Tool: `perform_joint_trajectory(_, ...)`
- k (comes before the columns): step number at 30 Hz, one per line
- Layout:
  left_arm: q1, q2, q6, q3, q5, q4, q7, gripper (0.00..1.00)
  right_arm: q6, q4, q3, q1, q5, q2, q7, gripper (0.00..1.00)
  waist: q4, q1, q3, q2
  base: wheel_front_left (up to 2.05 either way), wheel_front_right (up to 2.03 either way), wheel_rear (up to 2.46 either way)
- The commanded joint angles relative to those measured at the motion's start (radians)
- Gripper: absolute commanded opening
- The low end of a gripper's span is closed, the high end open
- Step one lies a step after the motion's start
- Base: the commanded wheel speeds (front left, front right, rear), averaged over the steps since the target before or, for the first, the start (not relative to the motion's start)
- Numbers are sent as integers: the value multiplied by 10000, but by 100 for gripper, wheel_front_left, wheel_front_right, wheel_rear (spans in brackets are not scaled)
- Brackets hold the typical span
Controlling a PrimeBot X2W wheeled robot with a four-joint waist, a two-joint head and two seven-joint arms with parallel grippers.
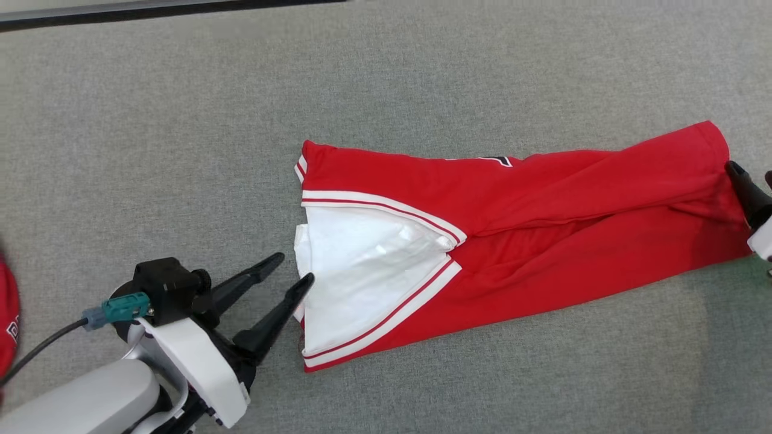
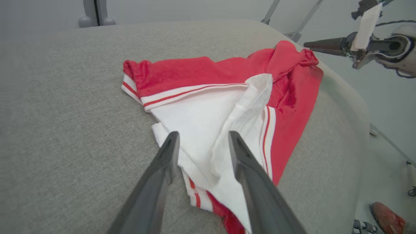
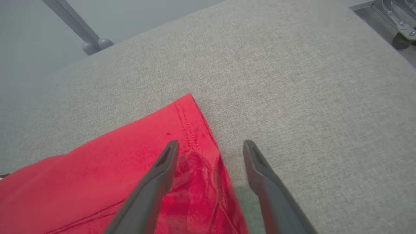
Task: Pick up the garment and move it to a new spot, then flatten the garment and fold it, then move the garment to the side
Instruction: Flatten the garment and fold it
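The garment [image 1: 512,235] lies folded into a long red band across the grey table [image 1: 181,120], white sleeves and striped cuffs at its left end. My left gripper [image 1: 292,268] is open at that end, fingertips touching or just above the white sleeve [image 2: 201,113] and holding nothing. In the left wrist view the left gripper [image 2: 203,134] straddles the sleeve's edge. My right gripper [image 1: 751,170] is open at the garment's right end. In the right wrist view the right gripper [image 3: 211,143] stands over the stitched red hem [image 3: 191,130], one finger above cloth, the other above bare table.
Another red cloth item [image 1: 6,313] with lettering shows at the left border. The table's far edge [image 1: 151,11] runs along the top. Beyond the table's right edge, the left wrist view shows floor and metal legs [image 2: 292,19].
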Motion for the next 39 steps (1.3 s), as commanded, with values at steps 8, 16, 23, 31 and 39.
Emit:
perform_joint_trajectory(8, 2366, -1496, 2434, 2747, 1920, -206, -312, 100, -4, -1324, -885, 2674, 193, 225, -2068, 100, 319, 0, -1092, 0, 0, 0, 0)
perform_joint_trajectory(16, 4976, -3658, 3303, 5278, 5481, -240, -308, 100, -2, -1371, -2063, 3411, 456, 768, -2563, 100, 1008, 0, -1457, 0, 0, 0, 0)
perform_joint_trajectory(23, 5624, -4750, 2467, 5862, 6918, 117, -308, 100, -2, 115, -3006, 2395, -588, 657, -1549, 100, 1823, 0, -1534, 0, 0, 0, 0)
perform_joint_trajectory(31, 5952, -5341, 1697, 6394, 7493, 402, -308, 100, -4, 1889, -3711, 1690, -2921, 677, -432, 100, 2230, 0, -1535, 0, 0, 0, 0)
perform_joint_trajectory(39, 6158, -5724, 1022, 6890, 7956, 660, -309, 100, -13, 2610, -4132, 1821, -4216, 1209, 393, 37, 2131, 0, -1538, 0, 0, 0, 0)
